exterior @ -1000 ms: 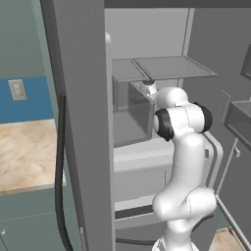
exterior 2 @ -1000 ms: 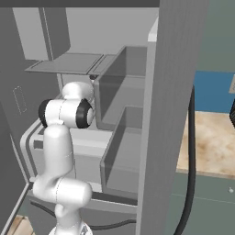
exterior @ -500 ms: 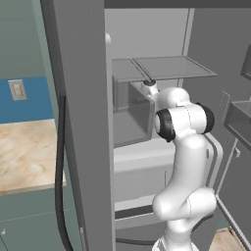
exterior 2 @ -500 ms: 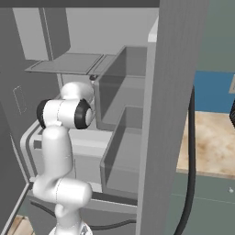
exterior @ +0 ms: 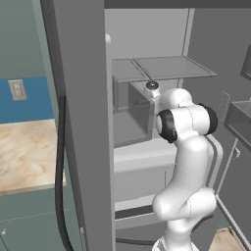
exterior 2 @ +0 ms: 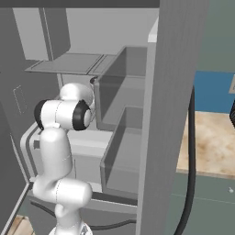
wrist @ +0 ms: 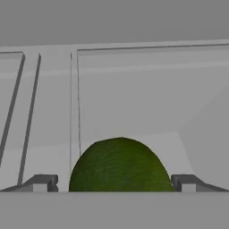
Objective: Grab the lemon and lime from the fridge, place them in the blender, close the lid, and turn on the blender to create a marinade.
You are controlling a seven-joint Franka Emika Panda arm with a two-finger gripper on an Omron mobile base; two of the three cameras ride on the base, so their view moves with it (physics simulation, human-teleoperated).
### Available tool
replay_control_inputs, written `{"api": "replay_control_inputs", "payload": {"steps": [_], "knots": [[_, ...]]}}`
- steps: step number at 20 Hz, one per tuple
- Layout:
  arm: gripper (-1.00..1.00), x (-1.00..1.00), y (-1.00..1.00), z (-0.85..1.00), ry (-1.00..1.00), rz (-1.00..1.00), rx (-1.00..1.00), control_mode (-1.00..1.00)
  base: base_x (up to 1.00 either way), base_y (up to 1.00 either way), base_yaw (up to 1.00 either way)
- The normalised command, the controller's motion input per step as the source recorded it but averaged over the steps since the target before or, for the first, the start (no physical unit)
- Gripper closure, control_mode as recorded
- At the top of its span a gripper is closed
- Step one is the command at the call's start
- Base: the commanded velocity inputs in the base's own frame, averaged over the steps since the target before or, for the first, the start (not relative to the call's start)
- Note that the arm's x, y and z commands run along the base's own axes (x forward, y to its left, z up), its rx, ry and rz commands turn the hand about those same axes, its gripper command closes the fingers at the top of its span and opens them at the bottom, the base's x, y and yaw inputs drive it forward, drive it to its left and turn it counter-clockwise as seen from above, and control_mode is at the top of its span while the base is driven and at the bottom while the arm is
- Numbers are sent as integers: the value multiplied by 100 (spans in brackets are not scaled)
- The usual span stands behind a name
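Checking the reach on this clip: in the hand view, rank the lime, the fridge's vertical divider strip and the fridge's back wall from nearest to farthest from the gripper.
1. The lime, between the fingertips of the gripper.
2. The vertical divider strip, beyond the lime to its left.
3. The back wall of the fridge, across the top, farthest.

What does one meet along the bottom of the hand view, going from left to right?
Small dark left finger tip → round, dark green, rough-skinned lime, which sits between the tips → small dark right finger tip. Behind them lie the pale grey inner walls of the fridge.
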Motion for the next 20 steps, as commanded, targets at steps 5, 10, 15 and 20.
{"api": "replay_control_inputs", "payload": {"steps": [5, 10, 15, 20], "knots": [[100, 0, -10, -45, 0, 1, 0, -100, 0, 0, 0], [100, -10, -9, -57, -3, 2, 0, -100, 0, 0, 0], [100, -67, -5, -51, -13, 0, 0, -100, 0, 0, 0], [100, -82, -3, -5, 0, 0, 7, -100, 0, 0, 0]]}}
